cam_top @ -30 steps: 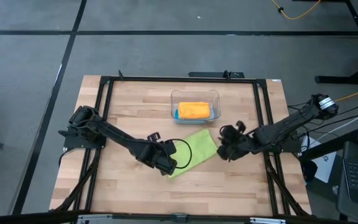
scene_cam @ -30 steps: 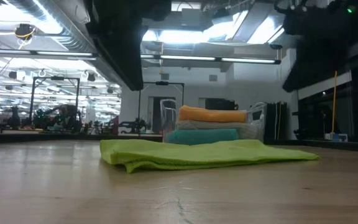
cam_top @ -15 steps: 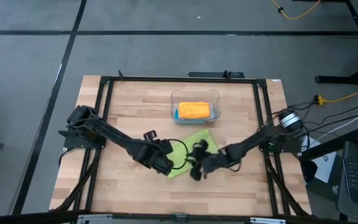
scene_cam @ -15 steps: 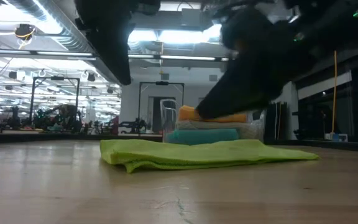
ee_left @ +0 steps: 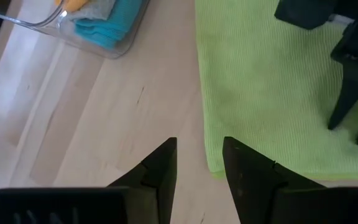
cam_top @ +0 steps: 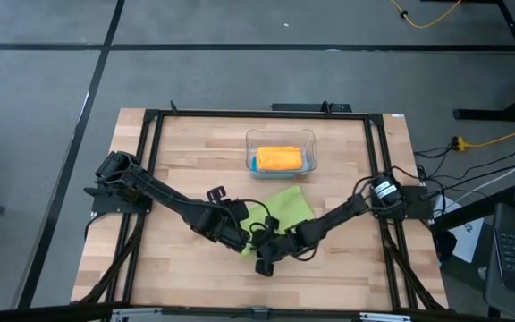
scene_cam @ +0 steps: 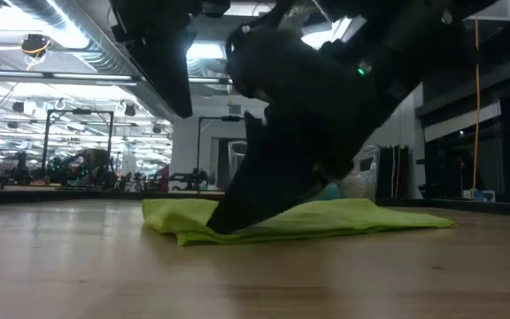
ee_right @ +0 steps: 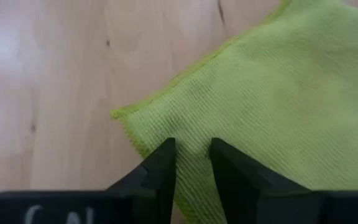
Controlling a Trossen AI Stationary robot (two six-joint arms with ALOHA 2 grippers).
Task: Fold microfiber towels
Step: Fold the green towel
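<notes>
Currently the lime green towel (cam_top: 280, 215) lies flat on the wooden table (cam_top: 195, 148), roughly mid-table, just in front of the clear plastic bin (cam_top: 280, 154). Bin holds a stack with the orange towel (cam_top: 279, 159) on top and the teal towel (ee_left: 107, 25) showing at the bottom edge; a pale cloth sits between them in the left wrist view, colour hard to pin down. Right gripper (ee_right: 190, 163) is down at the near corner of the green towel, fingers a narrow gap apart with the cloth edge right at the tips; can't tell whether any fabric is actually between them. In the low view the right arm comes down steeply to the towel's near edge. Left gripper (ee_left: 199, 163) is just off the towel's left edge, above bare wood, fingers slightly spread, nothing between them. From overhead the two grippers sit close together at the towel's front-left corner, left arm reaching in from the table's left side, right arm stretched across from the right side. Towel's left edge looks doubled over in the low view.
</notes>
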